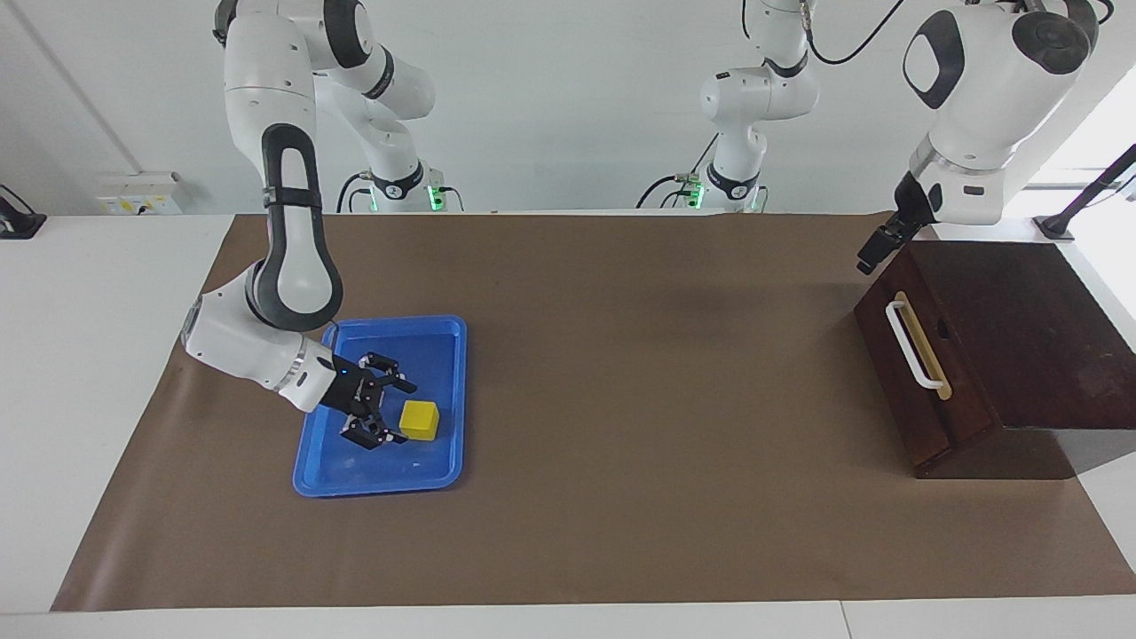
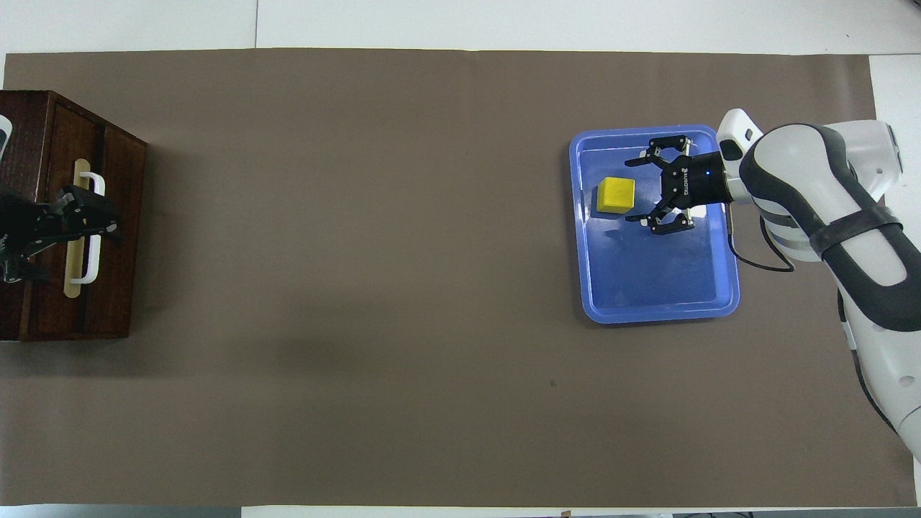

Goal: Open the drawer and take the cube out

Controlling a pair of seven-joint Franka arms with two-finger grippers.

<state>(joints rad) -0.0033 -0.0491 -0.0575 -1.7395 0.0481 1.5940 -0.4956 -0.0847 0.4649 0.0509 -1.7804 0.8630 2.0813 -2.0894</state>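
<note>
The yellow cube [image 1: 419, 420] lies in the blue tray [image 1: 382, 486], toward the right arm's end of the table; it also shows in the overhead view [image 2: 616, 195]. My right gripper [image 1: 397, 415] is open low in the tray, its fingers [image 2: 651, 155] apart beside the cube and not touching it. The dark wooden box's drawer [image 1: 923, 373] looks shut, with its white handle [image 1: 912, 346] free and its interior hidden. My left gripper [image 1: 874, 251] hangs in the air above the box's top edge, over the handle [image 2: 90, 237] in the overhead view.
Brown paper [image 1: 621, 355] covers the table. The box [image 2: 43, 144] stands at the left arm's end. The blue tray [image 2: 655, 316] holds only the cube.
</note>
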